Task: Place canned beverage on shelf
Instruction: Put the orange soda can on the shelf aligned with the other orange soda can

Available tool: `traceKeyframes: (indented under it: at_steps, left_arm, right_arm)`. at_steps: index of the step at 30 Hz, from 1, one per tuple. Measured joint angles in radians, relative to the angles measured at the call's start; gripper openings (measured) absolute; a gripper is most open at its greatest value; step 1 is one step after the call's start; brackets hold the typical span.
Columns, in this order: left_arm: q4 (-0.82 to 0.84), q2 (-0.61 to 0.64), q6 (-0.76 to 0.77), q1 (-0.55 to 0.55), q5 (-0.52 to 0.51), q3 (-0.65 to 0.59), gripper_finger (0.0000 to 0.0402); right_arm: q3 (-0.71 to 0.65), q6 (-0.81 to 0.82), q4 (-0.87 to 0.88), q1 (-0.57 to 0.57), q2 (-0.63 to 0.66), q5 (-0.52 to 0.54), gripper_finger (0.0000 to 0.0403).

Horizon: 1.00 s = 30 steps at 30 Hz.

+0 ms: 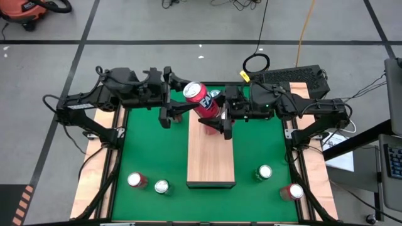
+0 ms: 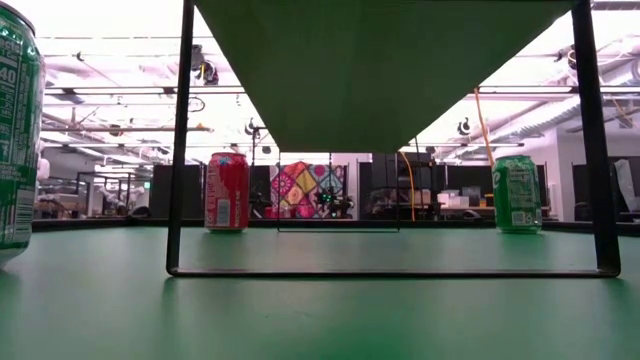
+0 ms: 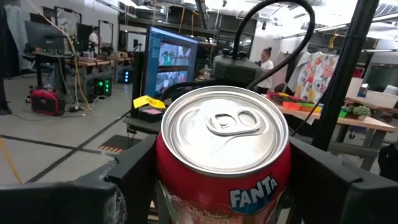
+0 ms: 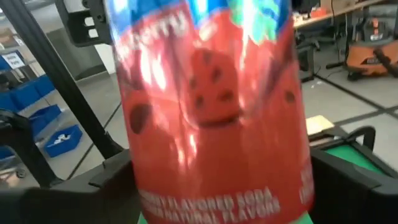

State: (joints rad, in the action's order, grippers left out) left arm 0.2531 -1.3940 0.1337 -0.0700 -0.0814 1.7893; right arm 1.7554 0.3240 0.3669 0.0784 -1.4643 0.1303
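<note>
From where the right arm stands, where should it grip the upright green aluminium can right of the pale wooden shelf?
Grip the upright green aluminium can round its mid-wall, fingers level, from the side: it stands lid up, apart from the other cans.

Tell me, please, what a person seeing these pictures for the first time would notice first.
The eye goes first to the red Fanta can, held tilted in the air between the left hand and the right hand, above the far end of the wooden shelf. Both hands have their fingers around it. Next come the four other cans standing on the green table, two on each side of the shelf near its front end.
</note>
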Motion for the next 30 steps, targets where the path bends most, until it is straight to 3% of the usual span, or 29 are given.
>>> traceKeyframes:
  at_steps: [6,11,19,24,30]
  left_arm:
    - [0.000,0.008,0.005,0.000,0.050,-0.001,0.0288]
    - [0.049,0.050,0.016,-0.006,0.149,0.005,0.0287]
    - [0.263,0.054,-0.064,-0.004,0.117,-0.002,0.0287]
    - [0.268,0.079,-0.053,-0.003,0.138,-0.117,0.0287]
    - [0.161,0.175,-0.042,0.019,0.079,-0.374,0.0287]
  right_arm:
    - [0.001,0.031,0.115,0.000,0.022,-0.005,0.0351]
    - [-0.003,0.063,0.301,-0.003,0.068,0.016,0.0352]
    - [-0.002,0.118,0.519,0.001,0.173,0.001,0.0352]
    - [-0.002,0.178,0.583,0.001,0.249,0.003,0.0352]
    - [-0.003,0.269,0.619,0.014,0.324,0.000,0.0352]
